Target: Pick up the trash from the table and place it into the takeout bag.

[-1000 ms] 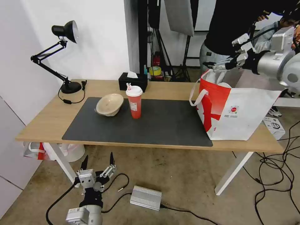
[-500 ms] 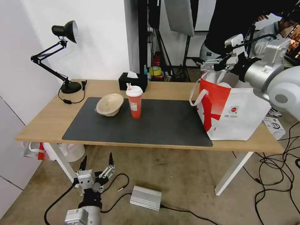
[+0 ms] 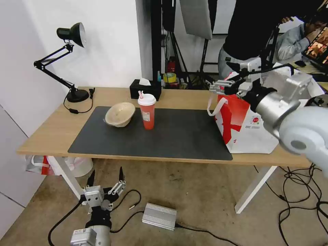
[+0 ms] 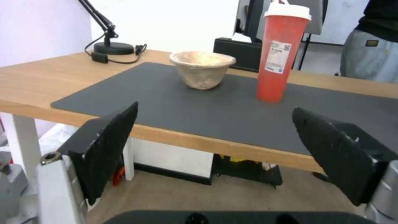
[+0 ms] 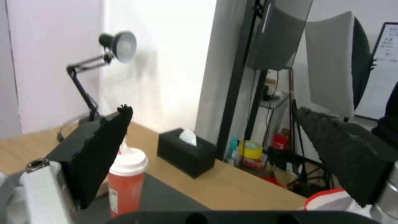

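Observation:
On the dark grey mat (image 3: 171,136) of the light-wood table (image 3: 48,133) a beige paper bowl (image 3: 119,114) stands upright, and a red cup with white lid and straw (image 3: 147,111) stands upright beside it. The red-and-white takeout bag (image 3: 249,128) stands at the table's right end. My right gripper (image 3: 216,87) hovers open over the bag's left rim with nothing between its fingers. The right wrist view shows this open gripper (image 5: 213,110), the cup (image 5: 126,183) and a corner of the bag (image 5: 331,199). My left gripper (image 3: 106,179) hangs open in front of the table's front edge, facing the bowl (image 4: 202,70) and cup (image 4: 282,53).
A black desk lamp (image 3: 73,34) and its cord occupy the table's back left. A black tissue box (image 3: 145,89) sits behind the cup. On the floor lie a silver box (image 3: 159,216), cables and a red-and-white plastic bag (image 3: 41,164). People stand behind the takeout bag.
My right arm has swung left, from above the bag's far side to its left rim, gripper still open. The left arm, bowl and cup have not moved.

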